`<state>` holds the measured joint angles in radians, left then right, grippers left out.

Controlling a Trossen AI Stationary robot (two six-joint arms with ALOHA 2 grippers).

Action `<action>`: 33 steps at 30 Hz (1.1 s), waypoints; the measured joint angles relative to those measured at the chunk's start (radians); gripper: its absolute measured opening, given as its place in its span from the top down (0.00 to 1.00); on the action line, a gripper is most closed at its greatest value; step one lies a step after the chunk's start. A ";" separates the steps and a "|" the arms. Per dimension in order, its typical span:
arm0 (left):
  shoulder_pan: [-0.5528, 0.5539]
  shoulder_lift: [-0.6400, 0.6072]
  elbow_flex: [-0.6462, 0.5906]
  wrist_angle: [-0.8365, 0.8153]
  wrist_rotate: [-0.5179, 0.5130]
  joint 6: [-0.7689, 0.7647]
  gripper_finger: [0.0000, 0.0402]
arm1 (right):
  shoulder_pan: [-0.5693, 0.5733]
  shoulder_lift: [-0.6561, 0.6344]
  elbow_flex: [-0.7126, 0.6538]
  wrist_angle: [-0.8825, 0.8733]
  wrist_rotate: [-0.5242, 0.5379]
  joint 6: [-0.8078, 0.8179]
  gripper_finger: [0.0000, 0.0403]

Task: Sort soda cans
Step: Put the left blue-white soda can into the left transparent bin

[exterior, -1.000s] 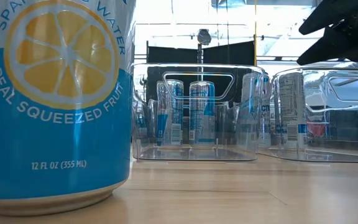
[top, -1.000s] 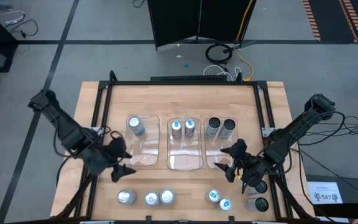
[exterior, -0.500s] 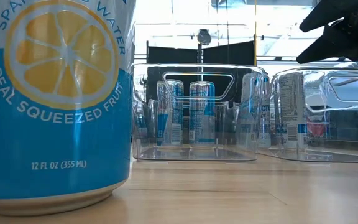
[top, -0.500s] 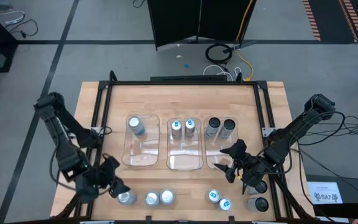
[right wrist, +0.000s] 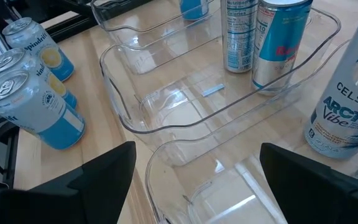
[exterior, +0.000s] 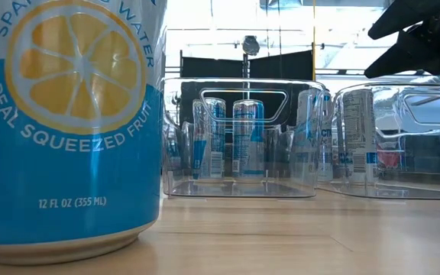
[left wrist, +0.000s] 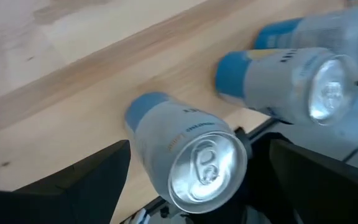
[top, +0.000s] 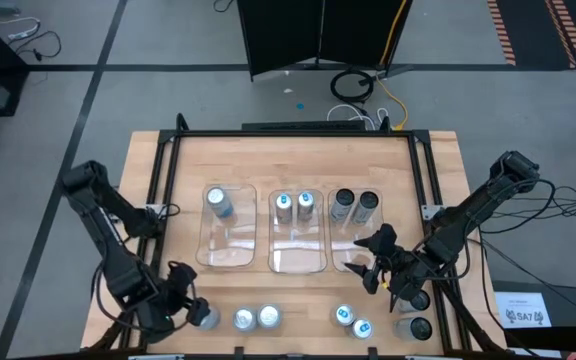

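Near the table's near edge stand three silver-topped soda cans; my left gripper [top: 190, 305] is open at the leftmost one [top: 204, 316]. In the left wrist view its fingers stand on either side of that can [left wrist: 194, 162], with a gap showing. Two blue-topped cans [top: 344, 315] and dark cans [top: 414, 327] stand near the right. The left bin holds one silver can [top: 218, 203], the middle bin two blue-topped cans [top: 295, 205], the right bin two dark cans [top: 355, 204]. My right gripper [top: 376, 262] hovers open above the right bin's near end.
Three clear plastic bins [top: 298, 262] sit side by side mid-table, inside a black frame [top: 164, 170]. In the low view a blue lemon-printed can [exterior: 67, 122] fills the left foreground, and my right gripper [exterior: 415, 34] hangs at upper right.
My left arm has swung toward the table's near edge and come down at the leftmost silver-topped can, its open fingers now on either side of it. The right arm and all cans have stayed in place.
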<state>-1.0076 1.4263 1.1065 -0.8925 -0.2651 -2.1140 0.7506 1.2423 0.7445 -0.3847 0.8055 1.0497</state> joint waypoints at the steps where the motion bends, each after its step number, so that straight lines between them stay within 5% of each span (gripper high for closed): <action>1: 0.003 0.007 0.000 0.000 0.010 -0.001 0.02 | 0.000 0.000 0.000 0.000 0.000 0.000 0.17; 33: 0.008 0.171 0.001 0.057 0.048 0.051 0.02 | 0.000 0.000 0.000 0.011 0.001 -0.023 0.17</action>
<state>-1.0000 1.5974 1.1072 -0.8352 -0.2168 -2.0629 0.7507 1.2423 0.7448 -0.3733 0.8062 1.0267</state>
